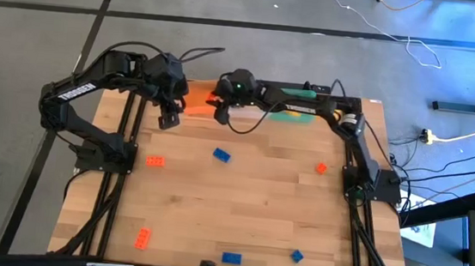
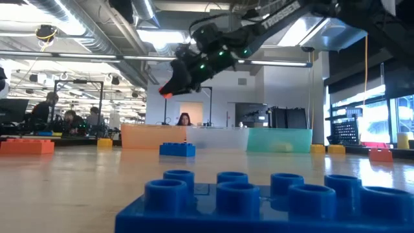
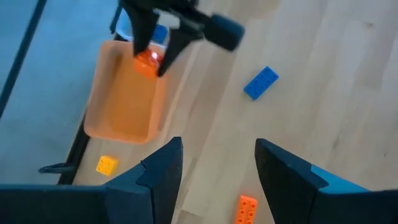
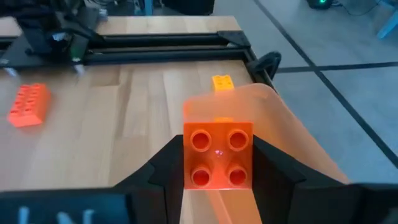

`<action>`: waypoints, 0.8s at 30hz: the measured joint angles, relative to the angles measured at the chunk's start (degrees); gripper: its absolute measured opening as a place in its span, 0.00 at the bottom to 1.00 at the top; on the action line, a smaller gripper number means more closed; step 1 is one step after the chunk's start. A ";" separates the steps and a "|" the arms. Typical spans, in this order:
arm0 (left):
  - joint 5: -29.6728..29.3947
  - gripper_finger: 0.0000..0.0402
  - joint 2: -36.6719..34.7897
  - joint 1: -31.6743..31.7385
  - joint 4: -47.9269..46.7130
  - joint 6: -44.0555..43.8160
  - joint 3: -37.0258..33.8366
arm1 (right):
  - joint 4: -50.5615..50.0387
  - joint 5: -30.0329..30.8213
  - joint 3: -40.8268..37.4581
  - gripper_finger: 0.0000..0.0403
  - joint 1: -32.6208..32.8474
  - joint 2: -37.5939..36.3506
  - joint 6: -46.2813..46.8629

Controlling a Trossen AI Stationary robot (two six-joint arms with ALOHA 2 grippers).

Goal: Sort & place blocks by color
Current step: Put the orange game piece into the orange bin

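While my left hand waits w/ fingers apart, my right hand grips an orange block above the orange tub.

- Low view: white lettering on the upper arm link, reads partly as "TROSSEN"; start of the word cut off behind the arm.
- High view: white lettering on the left arm's link, too small to read.
- No other legible text, numbers or signs.
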 joint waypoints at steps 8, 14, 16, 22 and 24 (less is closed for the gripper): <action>-0.68 0.48 0.00 0.81 0.30 -0.13 0.00 | -1.47 5.20 9.34 0.34 0.00 8.77 0.19; -0.70 0.48 0.00 0.79 0.33 -0.24 0.00 | -5.52 5.21 15.39 0.34 -0.06 12.90 0.22; -0.70 0.48 0.00 0.80 0.33 -0.41 -0.01 | -6.63 5.23 16.43 0.34 -0.04 13.81 0.23; -0.85 0.48 0.00 0.79 0.33 -0.43 0.00 | -7.31 7.00 16.76 0.34 -0.04 14.51 0.49; -0.85 0.48 0.00 0.79 0.33 -0.44 -0.01 | -7.30 8.90 16.78 0.35 -0.05 14.51 1.84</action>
